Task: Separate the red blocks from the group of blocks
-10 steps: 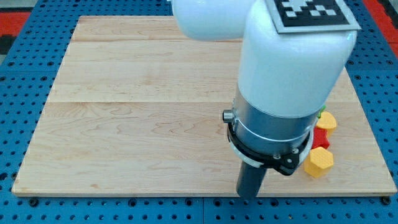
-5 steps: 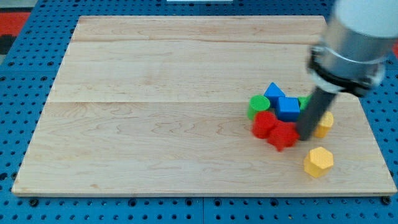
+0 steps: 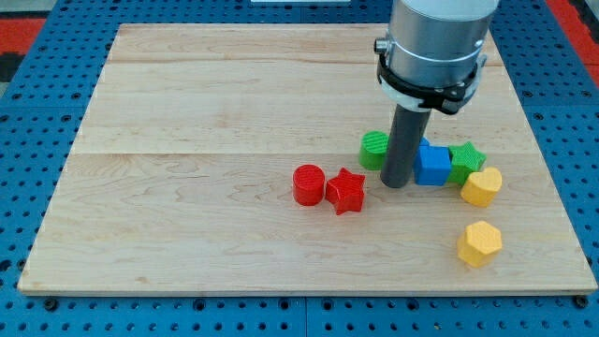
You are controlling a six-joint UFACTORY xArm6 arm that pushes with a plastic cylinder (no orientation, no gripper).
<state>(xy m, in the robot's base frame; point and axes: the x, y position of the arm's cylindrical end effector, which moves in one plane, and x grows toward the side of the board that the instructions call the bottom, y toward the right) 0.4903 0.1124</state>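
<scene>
A red cylinder point(image 3: 308, 184) and a red star point(image 3: 346, 191) lie side by side, touching, left of the cluster. My tip point(image 3: 396, 183) rests on the board just right of the red star, with a small gap. Behind the rod sit a green cylinder point(image 3: 374, 149) and a blue cube point(image 3: 432, 165). A green star point(image 3: 464, 158) and a yellow block point(image 3: 482, 186) lie to the cube's right. A yellow hexagon point(image 3: 480, 243) lies alone lower right. Any block behind the rod is hidden.
The wooden board point(image 3: 187, 187) sits on a blue pegboard table point(image 3: 28, 168). The arm's grey and white body point(image 3: 435, 47) hangs over the board's upper right.
The rod swept from the cluster's right side to its left. The two red blocks slid left, out of the cluster. The green cylinder moved slightly up and left.
</scene>
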